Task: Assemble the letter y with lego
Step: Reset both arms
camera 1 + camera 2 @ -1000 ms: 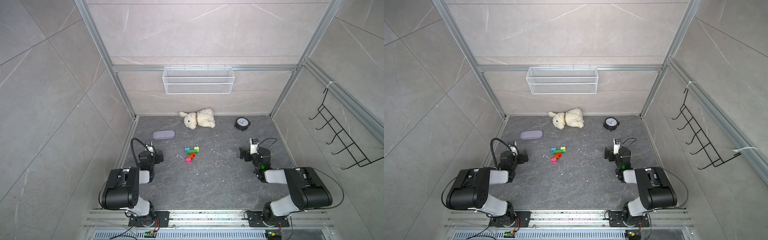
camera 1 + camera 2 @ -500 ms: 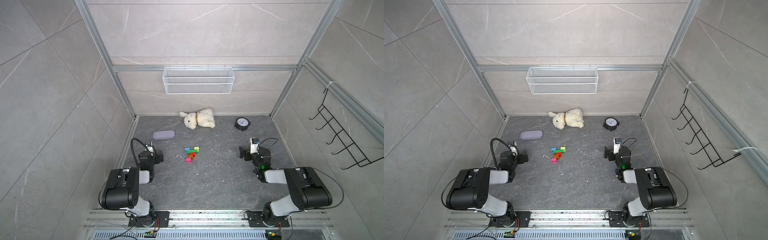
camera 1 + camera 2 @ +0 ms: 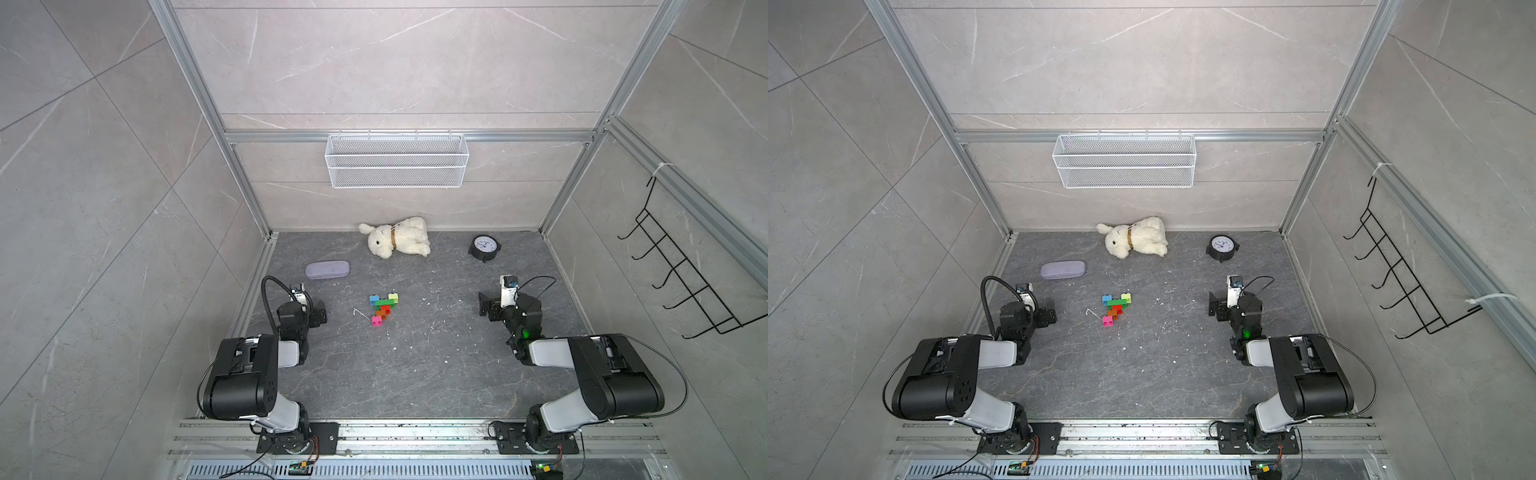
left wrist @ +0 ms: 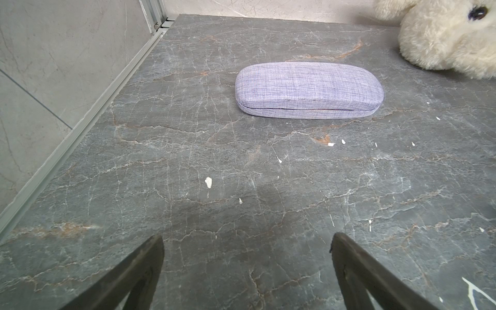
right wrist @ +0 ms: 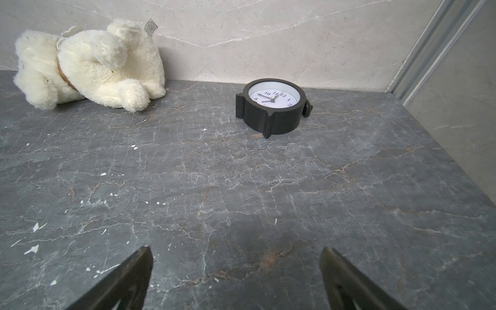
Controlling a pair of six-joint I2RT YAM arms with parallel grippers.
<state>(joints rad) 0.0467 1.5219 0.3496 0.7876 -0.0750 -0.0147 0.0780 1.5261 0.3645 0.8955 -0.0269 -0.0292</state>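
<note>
The lego (image 3: 383, 308) (image 3: 1116, 308) lies flat mid-floor as one joined multicolour figure, the letter y. A blue brick (image 3: 375, 298) and a yellow-green brick (image 3: 393, 297) form the arms on a green bar (image 3: 383, 303). A red brick, an orange brick and a pink brick (image 3: 377, 320) run down as the stem. My left gripper (image 3: 306, 306) (image 4: 247, 239) rests low at the left, open and empty, well left of the figure. At the right, my right gripper (image 3: 503, 304) (image 5: 236, 251) is also open, with only bare floor between its fingers. Neither wrist view shows the lego.
A white plush rabbit (image 3: 397, 241) (image 5: 88, 67) lies by the back wall, with a black clock (image 3: 483, 248) (image 5: 272, 106) to its right. A lilac glasses case (image 3: 327, 269) (image 4: 308, 90) sits ahead of the left gripper. A wire basket (image 3: 397, 166) hangs on the back wall, a hook rack (image 3: 681, 282) on the right wall.
</note>
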